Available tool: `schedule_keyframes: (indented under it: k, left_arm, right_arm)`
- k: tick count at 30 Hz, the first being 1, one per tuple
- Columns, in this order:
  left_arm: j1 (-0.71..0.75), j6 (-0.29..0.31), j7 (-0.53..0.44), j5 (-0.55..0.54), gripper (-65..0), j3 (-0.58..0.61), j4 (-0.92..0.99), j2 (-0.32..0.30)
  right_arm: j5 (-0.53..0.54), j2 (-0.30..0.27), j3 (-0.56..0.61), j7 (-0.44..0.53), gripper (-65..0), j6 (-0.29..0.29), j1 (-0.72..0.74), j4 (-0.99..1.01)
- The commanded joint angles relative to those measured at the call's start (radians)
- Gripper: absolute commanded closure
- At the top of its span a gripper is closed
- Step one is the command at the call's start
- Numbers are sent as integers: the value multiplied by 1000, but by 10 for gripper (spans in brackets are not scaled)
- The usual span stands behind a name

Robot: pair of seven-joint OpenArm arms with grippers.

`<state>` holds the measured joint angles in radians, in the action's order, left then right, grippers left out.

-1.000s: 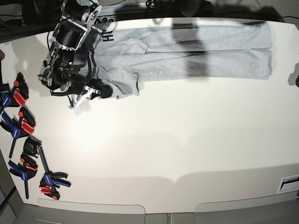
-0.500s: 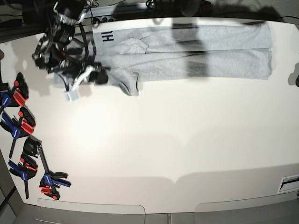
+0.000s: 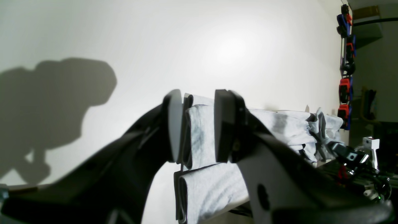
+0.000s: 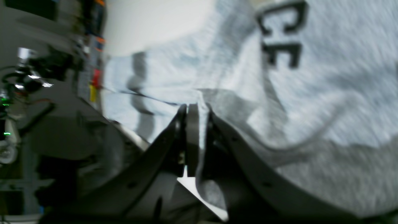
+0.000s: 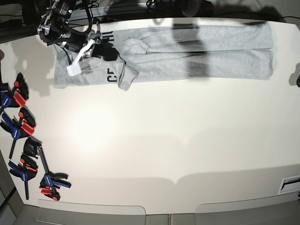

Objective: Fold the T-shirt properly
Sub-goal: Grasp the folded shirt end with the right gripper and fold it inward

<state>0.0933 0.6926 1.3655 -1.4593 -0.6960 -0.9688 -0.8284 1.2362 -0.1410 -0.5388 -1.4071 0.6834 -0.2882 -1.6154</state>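
Observation:
The light grey T-shirt (image 5: 211,56) lies as a long folded band along the table's far edge. Black lettering (image 5: 111,73) shows on its left part. My right gripper (image 5: 107,52) is over that left end, shut on a pinch of the cloth. In the right wrist view the right gripper (image 4: 196,124) holds a ridge of fabric beside the letters (image 4: 281,40). My left gripper (image 3: 199,105) is open off the shirt's right end. The folded end of the T-shirt (image 3: 279,121) shows through the gap between its jaws, apart from them.
Several red, blue and black clamps (image 5: 21,126) lie along the table's left edge, seen too in the left wrist view as clamps (image 3: 345,62). A white tag (image 5: 73,70) hangs from the right arm. The white table (image 5: 164,140) stretches toward the near edge.
My right gripper has carried its pinch of shirt from the near side up toward the far edge. The left part of the shirt now lies flatter, with more lettering showing. The left arm has not moved.

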Motion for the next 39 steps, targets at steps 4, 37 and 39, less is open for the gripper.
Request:
schedule_keyframes:
  k: [4,37,39]
  left_arm:
    - [-8,6,-8,-24,-164,-9,-14,-34]
    - [-8,6,-8,-24,-178,-10,-14,-38]
    - [-7,6,-8,-24,-192,-10,-14,-48]
  right_arm:
    - [90,53,-3,11,0,15,3,-19]
    - [1,65,132,11,-147,15,-78,-50]
    - [1,50,111,11,-147,15,-78,-91]
